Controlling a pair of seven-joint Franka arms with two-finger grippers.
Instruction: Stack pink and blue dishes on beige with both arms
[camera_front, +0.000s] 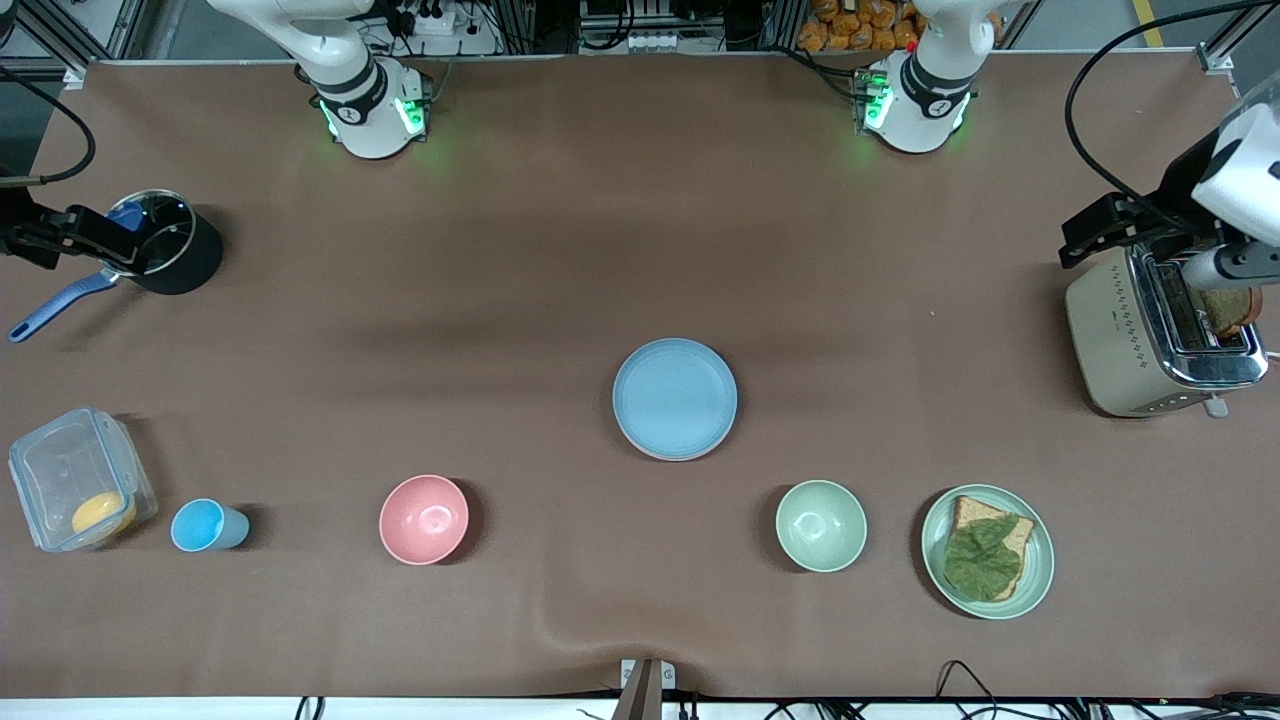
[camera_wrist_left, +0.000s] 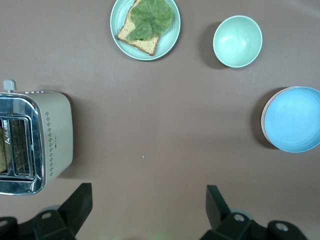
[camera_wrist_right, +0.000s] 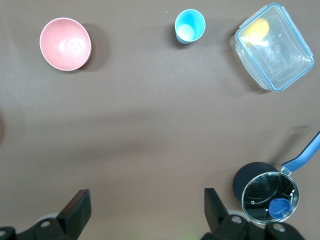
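The light blue plate (camera_front: 675, 398) lies on top of a stack in the middle of the table, also in the left wrist view (camera_wrist_left: 293, 119). A thin pale pinkish-beige rim (camera_wrist_left: 264, 113) peeks out beneath it; the pink and beige plates are otherwise hidden. My left gripper (camera_front: 1090, 235) hangs over the toaster end of the table, open and empty (camera_wrist_left: 149, 200). My right gripper (camera_front: 30, 240) hangs beside the black pot at the right arm's end, open and empty (camera_wrist_right: 147, 202).
A toaster (camera_front: 1150, 340) stands at the left arm's end. Nearer the front camera sit a pale green plate (camera_front: 1040, 560) with bread and a leaf, a green bowl (camera_front: 821, 525), a pink bowl (camera_front: 424, 519), a blue cup (camera_front: 205, 525) and a clear container (camera_front: 75, 480). A lidded black pot (camera_front: 170, 245) stands farther back.
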